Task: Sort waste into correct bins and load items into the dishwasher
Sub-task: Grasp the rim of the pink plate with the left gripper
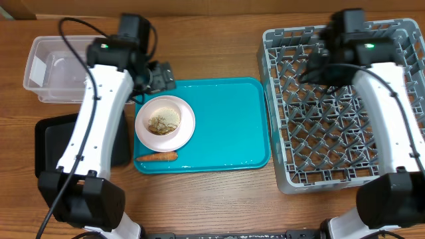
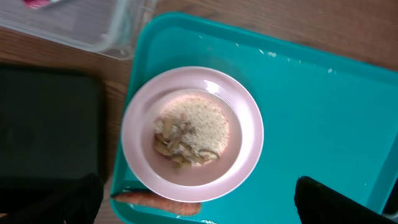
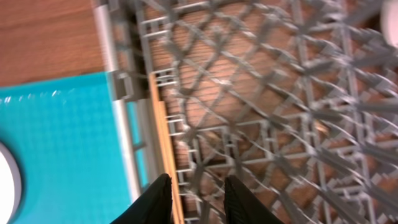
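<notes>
No readable text, labels, brands, numbers or signs on anything

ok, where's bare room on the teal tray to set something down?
Bare: the whole right part of the teal tray, from the pink plate across to the dish rack. Crowded: its left side, where the plate holds food scraps and the carrot lies along the front edge.

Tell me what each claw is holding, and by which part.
Nothing. Left claw hangs open over the pink plate; right claw is open above the chopsticks in the dish rack.
</notes>
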